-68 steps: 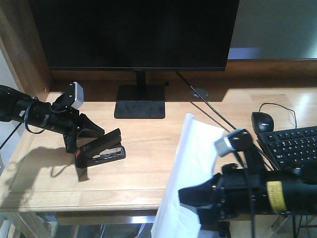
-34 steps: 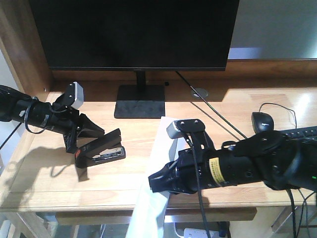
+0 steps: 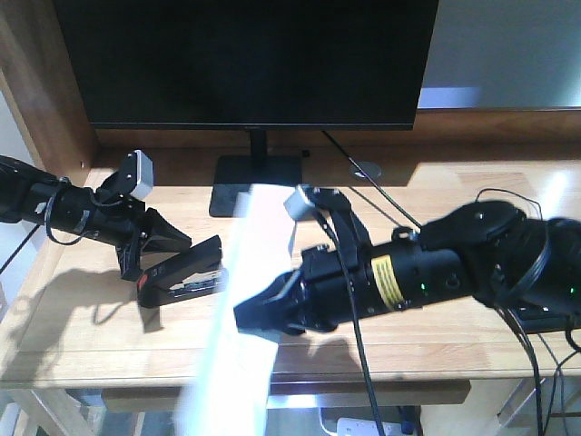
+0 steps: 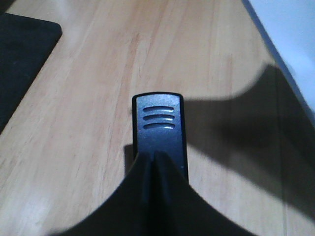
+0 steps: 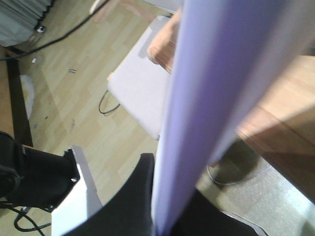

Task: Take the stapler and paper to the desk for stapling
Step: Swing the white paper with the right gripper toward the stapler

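The black stapler (image 3: 186, 272) with its orange-red rear end sits at the left of the desk (image 3: 427, 341). My left gripper (image 3: 168, 254) is shut on its back part. In the left wrist view the fingers meet in a thin seam at the gripper (image 4: 155, 157) over the stapler's ribbed top arm (image 4: 158, 118). The paper (image 3: 238, 236) is a blurred white strip running from the desk down past its front edge. My right gripper (image 3: 245, 316) is shut on it. In the right wrist view the paper (image 5: 211, 73) rises out of the shut gripper (image 5: 162, 216).
A black monitor (image 3: 245, 54) on a flat stand (image 3: 257, 186) fills the back of the desk. A raised wooden side panel (image 3: 45, 82) borders the left. Cables (image 3: 508, 195) lie at the right behind my right arm. Below the desk edge (image 5: 285, 123) are floor and a white box (image 5: 78, 196).
My right arm has swung left and forward over the desk front, carrying the paper with it, which now blurs. The left arm and the stapler have not moved.
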Tool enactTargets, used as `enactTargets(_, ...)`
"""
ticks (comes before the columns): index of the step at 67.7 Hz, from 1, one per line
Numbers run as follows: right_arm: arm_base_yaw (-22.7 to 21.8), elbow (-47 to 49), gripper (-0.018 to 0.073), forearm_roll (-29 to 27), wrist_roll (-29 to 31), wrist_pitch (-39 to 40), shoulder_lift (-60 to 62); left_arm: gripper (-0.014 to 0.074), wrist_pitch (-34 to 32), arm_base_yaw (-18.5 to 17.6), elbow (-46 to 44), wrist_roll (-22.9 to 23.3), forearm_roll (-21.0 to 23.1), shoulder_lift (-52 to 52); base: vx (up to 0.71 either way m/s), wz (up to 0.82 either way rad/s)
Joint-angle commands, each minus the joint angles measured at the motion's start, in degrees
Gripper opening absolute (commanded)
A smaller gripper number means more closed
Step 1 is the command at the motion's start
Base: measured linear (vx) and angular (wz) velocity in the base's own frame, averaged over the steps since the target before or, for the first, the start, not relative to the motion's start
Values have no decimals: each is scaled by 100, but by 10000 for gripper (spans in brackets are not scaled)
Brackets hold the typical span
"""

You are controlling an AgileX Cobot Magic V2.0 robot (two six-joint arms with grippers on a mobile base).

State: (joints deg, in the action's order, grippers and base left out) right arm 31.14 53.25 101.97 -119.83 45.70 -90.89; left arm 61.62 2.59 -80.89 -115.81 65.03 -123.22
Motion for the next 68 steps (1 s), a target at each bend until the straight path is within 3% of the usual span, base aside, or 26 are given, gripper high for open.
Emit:
enactTargets(1, -2, 249, -5, 65, -36, 53, 233, -7, 179, -17, -140, 65, 323, 345, 0, 0)
enactTargets(25, -14, 249, -5, 65, -219, -1298, -497, -8, 184, -17, -140, 65, 323, 345, 0, 0)
enactTargets(68, -632, 249, -5, 65, -220, -1366, -729, -8, 184, -17, -140, 65, 323, 345, 0, 0)
